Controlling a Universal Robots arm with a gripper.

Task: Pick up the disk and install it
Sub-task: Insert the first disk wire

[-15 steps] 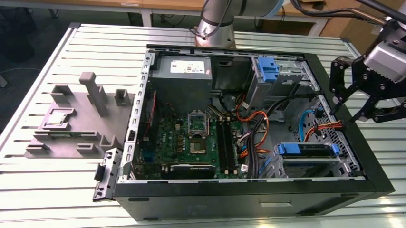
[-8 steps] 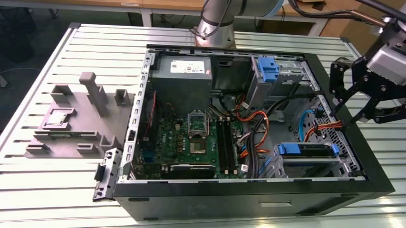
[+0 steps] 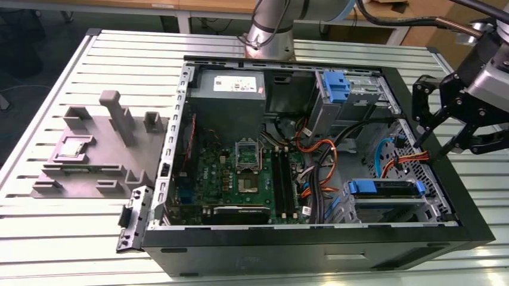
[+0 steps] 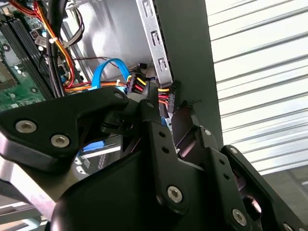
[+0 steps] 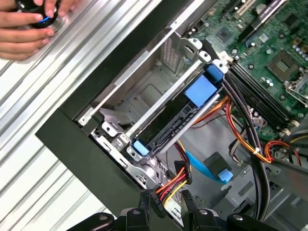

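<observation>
gripper (image 3: 445, 140) hangs partly open and empty over the computer case (image 3: 318, 250); disk (image 3: 385, 188) sits in its drive bay (image 3: 390, 210).

Person's hand (image 5: 29, 24) cut off by edge.

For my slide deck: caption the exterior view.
Open gripper hovers over the open computer case's right wall, the blue-framed disk seated in its bay.
</observation>
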